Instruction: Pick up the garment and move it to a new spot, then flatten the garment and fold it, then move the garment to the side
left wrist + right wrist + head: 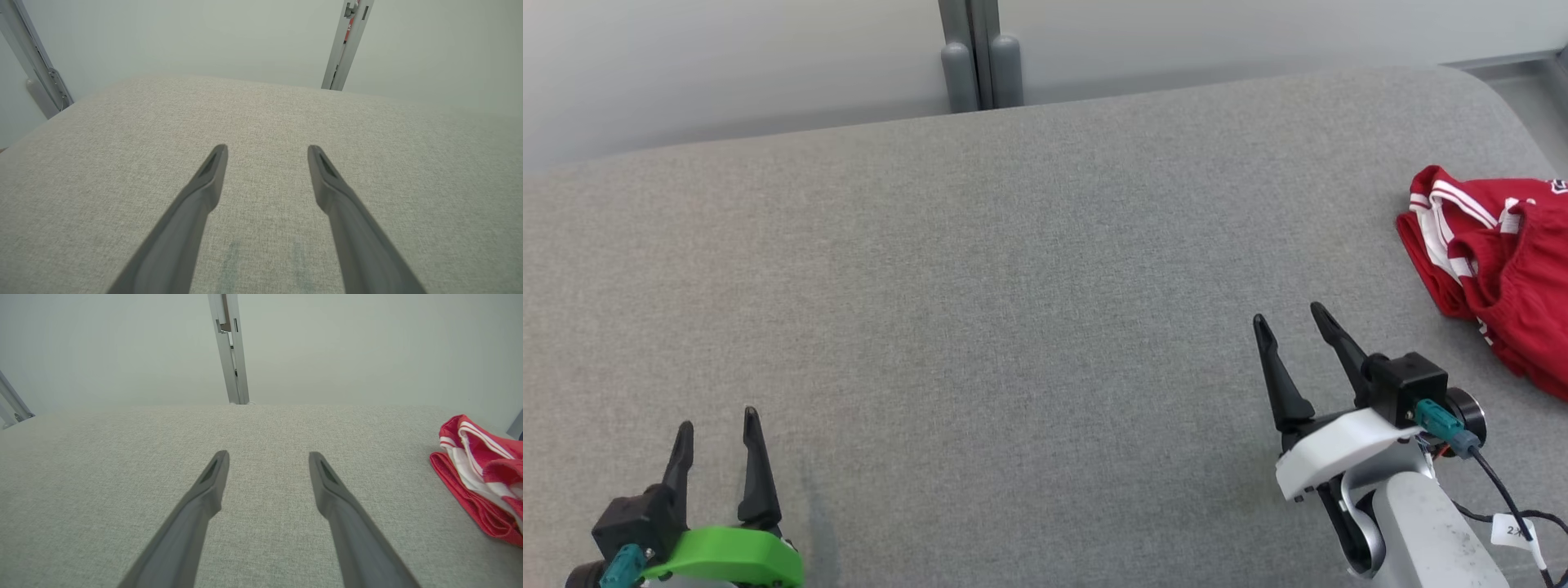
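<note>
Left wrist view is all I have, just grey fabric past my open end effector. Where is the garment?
Observer: The red garment lies crumpled at the right side of the grey surface.
Operator: Is the right end effector on it?
Observer: No. The right end effector is open and apart from it; the garment sits further to its right.
Operator: Any markings on it?
Observer: White stripes run along its trim.

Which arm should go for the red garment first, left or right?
Right. The red garment lies bunched near the right edge of the grey surface, close beside the open right gripper. The left gripper, also open and empty, is far across the surface.
</note>
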{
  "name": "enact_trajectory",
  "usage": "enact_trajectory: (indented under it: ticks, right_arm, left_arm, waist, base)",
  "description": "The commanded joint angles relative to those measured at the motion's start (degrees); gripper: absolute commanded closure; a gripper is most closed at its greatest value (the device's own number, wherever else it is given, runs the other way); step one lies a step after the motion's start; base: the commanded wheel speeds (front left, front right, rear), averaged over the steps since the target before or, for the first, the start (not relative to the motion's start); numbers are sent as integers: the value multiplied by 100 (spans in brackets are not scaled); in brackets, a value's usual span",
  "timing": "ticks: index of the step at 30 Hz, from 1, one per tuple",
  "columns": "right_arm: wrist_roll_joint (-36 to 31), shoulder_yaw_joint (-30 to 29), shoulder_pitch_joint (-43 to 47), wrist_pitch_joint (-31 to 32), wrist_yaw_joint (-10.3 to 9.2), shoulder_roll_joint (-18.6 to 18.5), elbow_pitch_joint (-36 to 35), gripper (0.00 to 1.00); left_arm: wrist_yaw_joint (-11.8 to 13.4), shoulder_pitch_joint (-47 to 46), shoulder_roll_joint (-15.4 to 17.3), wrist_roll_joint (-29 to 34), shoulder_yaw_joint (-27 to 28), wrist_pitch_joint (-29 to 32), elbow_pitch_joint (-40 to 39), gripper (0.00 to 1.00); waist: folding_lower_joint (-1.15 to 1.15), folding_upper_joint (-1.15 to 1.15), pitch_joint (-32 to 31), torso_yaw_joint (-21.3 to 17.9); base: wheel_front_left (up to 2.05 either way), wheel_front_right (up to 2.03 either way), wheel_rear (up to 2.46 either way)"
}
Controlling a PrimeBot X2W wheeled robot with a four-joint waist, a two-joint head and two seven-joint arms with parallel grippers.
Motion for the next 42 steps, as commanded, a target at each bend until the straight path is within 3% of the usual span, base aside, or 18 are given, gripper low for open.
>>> enact_trajectory:
  ticks: [1,11,12,18,42]
  right_arm:
    - [-35,-17,139,-22,-11,-33,26,0]
    - [137,-318,608,-22,-10,-29,107,0]
    - [108,-326,548,0,0,-13,95,100]
    - [292,-365,656,84,1,32,288,100]
    - [2742,-568,726,695,-1,14,-29,100]
  left_arm:
    - [12,127,-30,37,5,5,40,0]
    - [12,543,-117,38,111,5,128,0]
    - [0,484,-129,38,107,1,131,100]
    - [0,477,-188,-142,124,74,350,100]
    - [2,202,-178,-2468,108,696,114,100]
  waist:
    - [0,0,-306,186]
    - [0,0,-696,247]
    - [0,0,-643,210]
    - [0,0,-663,216]
    - [0,0,-669,209]
  base:
    - [0,0,0]
    - [0,0,0]
    - [0,0,0]
    - [0,0,0]
    - [0,0,0]
